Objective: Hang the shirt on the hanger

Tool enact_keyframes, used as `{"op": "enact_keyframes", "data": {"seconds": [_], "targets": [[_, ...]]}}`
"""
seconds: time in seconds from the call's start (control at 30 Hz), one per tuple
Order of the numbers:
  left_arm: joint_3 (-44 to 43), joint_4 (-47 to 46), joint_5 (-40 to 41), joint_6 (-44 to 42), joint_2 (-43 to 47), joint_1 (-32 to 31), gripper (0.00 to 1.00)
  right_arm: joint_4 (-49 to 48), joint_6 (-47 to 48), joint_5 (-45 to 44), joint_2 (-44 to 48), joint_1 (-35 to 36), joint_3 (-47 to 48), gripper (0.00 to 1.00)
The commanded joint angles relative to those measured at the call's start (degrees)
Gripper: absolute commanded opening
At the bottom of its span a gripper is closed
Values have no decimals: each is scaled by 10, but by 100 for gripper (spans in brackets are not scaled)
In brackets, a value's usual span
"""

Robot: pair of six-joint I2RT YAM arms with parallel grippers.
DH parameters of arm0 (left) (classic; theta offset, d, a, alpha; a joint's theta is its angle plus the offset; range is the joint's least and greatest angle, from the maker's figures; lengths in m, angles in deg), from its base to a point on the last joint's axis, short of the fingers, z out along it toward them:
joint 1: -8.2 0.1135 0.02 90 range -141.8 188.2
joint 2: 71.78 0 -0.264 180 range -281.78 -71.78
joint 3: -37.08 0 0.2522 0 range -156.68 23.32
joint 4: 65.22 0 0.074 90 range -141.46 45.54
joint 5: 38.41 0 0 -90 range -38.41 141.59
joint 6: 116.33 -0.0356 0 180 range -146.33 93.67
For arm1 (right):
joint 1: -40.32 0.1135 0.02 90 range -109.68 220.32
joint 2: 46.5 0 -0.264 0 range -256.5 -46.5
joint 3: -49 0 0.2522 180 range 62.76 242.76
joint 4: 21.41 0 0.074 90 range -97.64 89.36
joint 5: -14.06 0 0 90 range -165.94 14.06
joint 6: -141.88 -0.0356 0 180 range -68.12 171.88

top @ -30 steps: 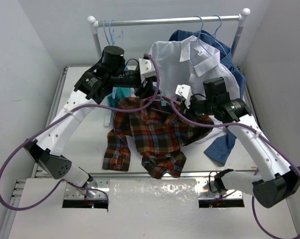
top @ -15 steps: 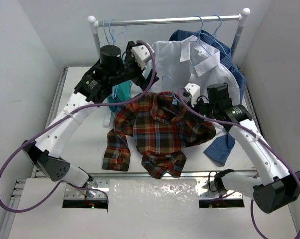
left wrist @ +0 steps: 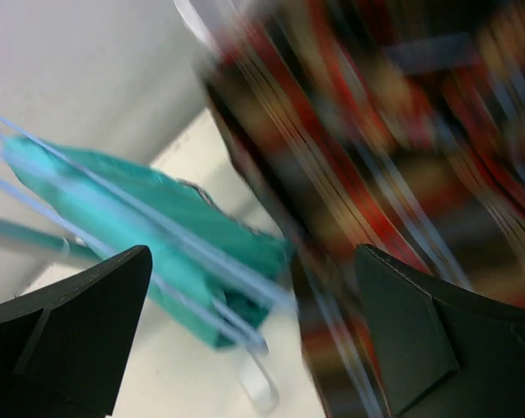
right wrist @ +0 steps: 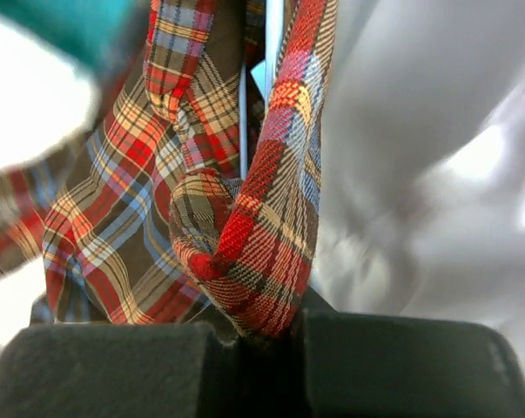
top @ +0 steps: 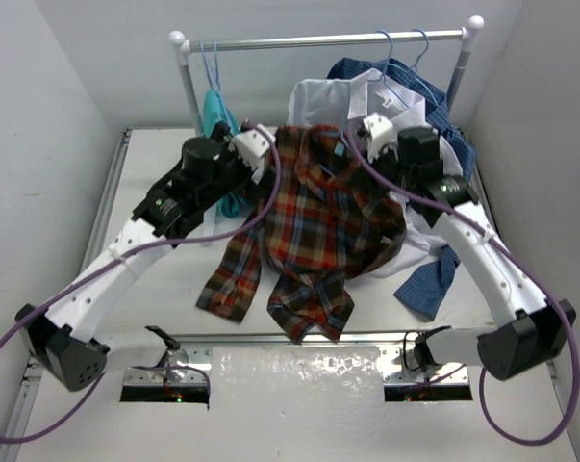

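At table (top: 155,279) centre, top view: entry for one garment-hanging job, part done.

Item 1, shirt (top: 318,221): plaid; collar end raised toward 12 o'clock, tails and one sleeve trailing on the table toward 6 and 7 o'clock.

Item 2, hanger (right wrist: 243,113): thin pale-blue wire, seen in the right wrist view running up between folds of plaid near the collar. Its shoulders are hidden by cloth, so it cannot be told whether both shirt shoulders sit on it.

Item 3, right end effector (right wrist: 255,331): at the shirt's 1 o'clock, clamped tight on a bunched fold of plaid.

Item 4, left end effector (top: 261,149): at the shirt's 10 o'clock, fingers spread wide, nothing between them; its view is blurred.

Item 5, surroundings: rack (top: 318,40) across 12 o'clock; teal garment (top: 215,114) hanging at 11 o'clock; white shirt (top: 314,101) and blue checked shirt (top: 429,289) from 1 to 4 o'clock.

Status, judged: wire appears threaded at the collar. Outstanding: seating both shoulders squarely, straightening the body, releasing the fold.
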Motion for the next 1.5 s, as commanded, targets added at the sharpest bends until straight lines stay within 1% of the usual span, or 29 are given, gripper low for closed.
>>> {"op": "enact_keyframes", "data": {"seconds": [0.0, 0.03, 0.2, 0.33, 0.47, 0.63, 0.73, 0.9, 0.93, 1.0, 1.07, 1.1, 1.13, 1.17, 1.2, 1.3, 1.4, 1.43, 1.47], "targets": [[57, -78, -21, -17, 68, -2, 100, -87, -36, -48, -32, -4, 119, 0], [67, -83, -25, -16, 85, -2, 100, -83, -36, -69, -59, -5, 164, 0], [99, -85, -5, -12, 101, -2, 100, -83, -55, -109, -123, -8, 279, 0], [117, -93, 9, -16, 113, -2, 100, -89, -66, -132, -169, -10, 341, 0], [126, -104, 14, -17, 117, -2, 100, -71, -80, -160, -226, -9, 399, 0], [140, -115, 15, -17, 122, -2, 100, -77, -100, -188, -242, -10, 375, 0], [147, -116, 15, -17, 124, -2, 100, -79, -97, -211, -240, -9, 332, 0], [159, -115, 8, -10, 124, -1, 100, -81, -99, -188, -215, -9, 281, 0], [163, -115, 6, -9, 125, -2, 100, -78, -98, -188, -210, -9, 270, 2], [168, -115, 1, -4, 124, -2, 100, -51, -94, -194, -199, -9, 270, 18], [175, -115, 0, -2, 123, -2, 100, -35, -86, -195, -188, -9, 266, 40], [178, -118, 0, 2, 123, -2, 100, -23, -82, -195, -182, -9, 263, 58], [184, -121, -1, 5, 122, -2, 100, -19, -72, -190, -165, -9, 251, 66], [187, -122, -2, 5, 122, -3, 100, -19, -68, -187, -153, -9, 243, 79], [191, -123, -4, 5, 123, -2, 100, -20, -62, -183, -141, -9, 236, 99], [212, -134, -10, 5, 126, -2, 100, -13, -50, -175, -88, -9, 200, 99], [244, -151, -15, 6, 132, -2, 100, -12, -44, -162, -20, -9, 137, 99], [253, -154, -15, 8, 137, -2, 100, -15, -41, -154, 23, -9, 87, 99], [263, -163, -14, 9, 138, -2, 100, -27, -41, -150, 46, -9, 55, 99]]}}
